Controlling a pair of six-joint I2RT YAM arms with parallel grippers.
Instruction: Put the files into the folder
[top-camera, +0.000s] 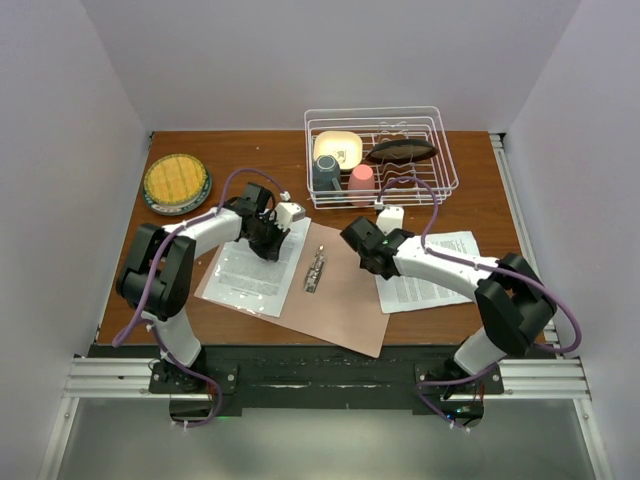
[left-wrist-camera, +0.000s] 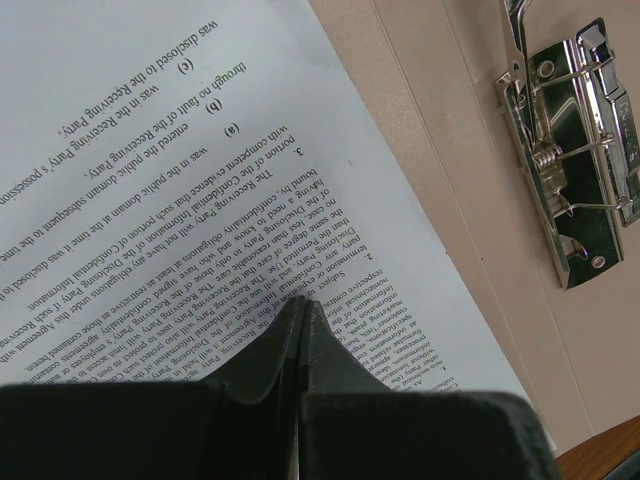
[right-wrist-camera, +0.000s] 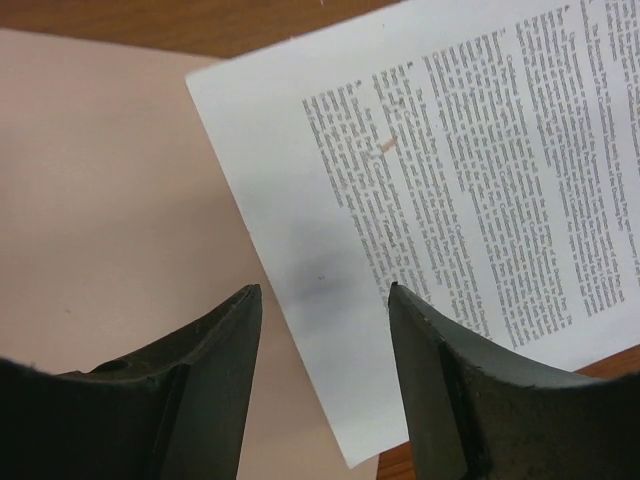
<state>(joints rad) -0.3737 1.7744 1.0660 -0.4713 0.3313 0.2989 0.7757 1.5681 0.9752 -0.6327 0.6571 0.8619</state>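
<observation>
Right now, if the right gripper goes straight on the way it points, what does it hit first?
Likely the white sheet, near its edge where it overlaps the pink folder; depth is unclear.

Clip (top-camera: 316, 271) on folder (top-camera: 345, 305), between files (top-camera: 250, 270)

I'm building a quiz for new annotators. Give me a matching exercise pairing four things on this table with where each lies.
Things:
1 left sheet
2 right sheet
3 silver clip
4 yellow plate

Places:
A the table's back left corner
B along the folder's spine
C on the folder's left leaf
D mostly on bare wood, overlapping the folder's right edge

Pairs: 1-C, 2-D, 3-B, 4-A
</observation>
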